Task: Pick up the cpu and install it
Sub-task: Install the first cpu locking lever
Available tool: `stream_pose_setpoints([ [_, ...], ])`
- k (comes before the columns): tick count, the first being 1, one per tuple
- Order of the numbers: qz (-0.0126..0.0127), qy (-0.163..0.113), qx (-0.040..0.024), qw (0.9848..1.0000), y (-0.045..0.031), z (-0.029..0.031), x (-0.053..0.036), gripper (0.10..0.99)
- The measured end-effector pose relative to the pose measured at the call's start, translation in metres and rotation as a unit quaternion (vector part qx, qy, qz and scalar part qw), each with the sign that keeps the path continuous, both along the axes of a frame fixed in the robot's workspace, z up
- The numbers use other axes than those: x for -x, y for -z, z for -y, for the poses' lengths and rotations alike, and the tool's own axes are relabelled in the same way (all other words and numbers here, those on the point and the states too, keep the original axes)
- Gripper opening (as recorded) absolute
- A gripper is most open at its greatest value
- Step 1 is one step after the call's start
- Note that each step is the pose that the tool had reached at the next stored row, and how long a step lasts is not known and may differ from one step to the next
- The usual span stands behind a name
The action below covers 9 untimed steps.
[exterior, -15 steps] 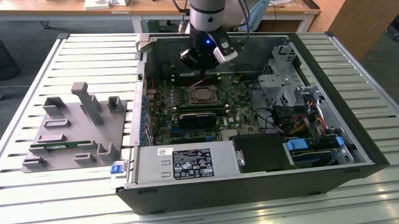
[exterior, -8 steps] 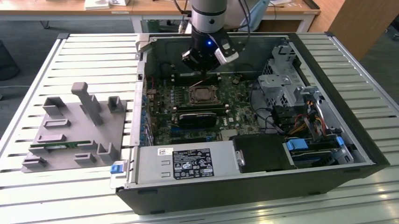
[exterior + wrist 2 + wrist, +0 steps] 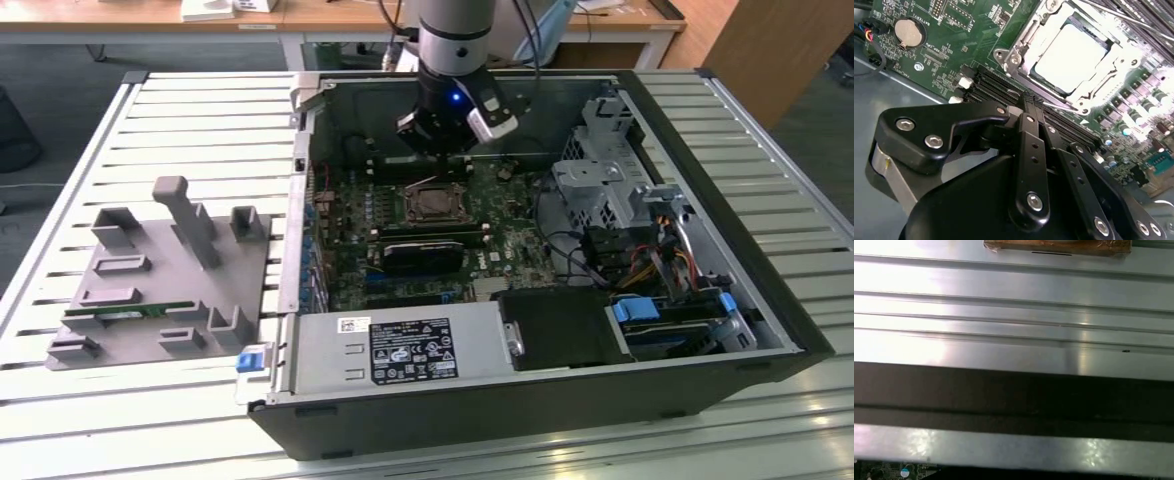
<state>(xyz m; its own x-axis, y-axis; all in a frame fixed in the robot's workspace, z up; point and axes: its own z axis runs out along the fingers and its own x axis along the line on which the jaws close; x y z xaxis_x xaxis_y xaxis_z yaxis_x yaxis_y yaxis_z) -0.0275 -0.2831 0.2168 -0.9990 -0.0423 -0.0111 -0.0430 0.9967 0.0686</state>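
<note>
Over the open computer case (image 3: 534,300), in the exterior view, the hand (image 3: 447,135) hangs above the far part of the green motherboard (image 3: 400,225), and its fingertips are hidden behind its own black body, so from here I cannot tell how they stand. The cpu (image 3: 434,203) is a small dark square inside its socket on the board, too small to show its surface. On the ribbed metal bench (image 3: 200,120), at the exterior view's left, stands a grey plastic holder block (image 3: 154,290) with upright posts and a thin green memory stick (image 3: 127,311) lying in it. In the second wrist view the cpu (image 3: 1071,57) lies flat in the socket, its smooth silver top plate washed out by glare, and the shiny metal socket frame (image 3: 1019,50) surrounds it. Its sides run parallel to the frame; being square, it has no clear long axis. The black, bolted links of the hand (image 3: 1034,107) meet with the fingers (image 3: 1029,102) together, holding nothing, just short of the socket. In the first wrist view only ribbed metal strips and a dark band (image 3: 1014,395) are clear.
</note>
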Motion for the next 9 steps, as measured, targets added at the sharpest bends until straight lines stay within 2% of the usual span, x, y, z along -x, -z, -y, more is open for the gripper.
stream_pose_setpoints([
  [9, 0.0000, 0.000, 0.0001, 1.0000, 0.0139, -0.0001, -0.0031, 0.106],
])
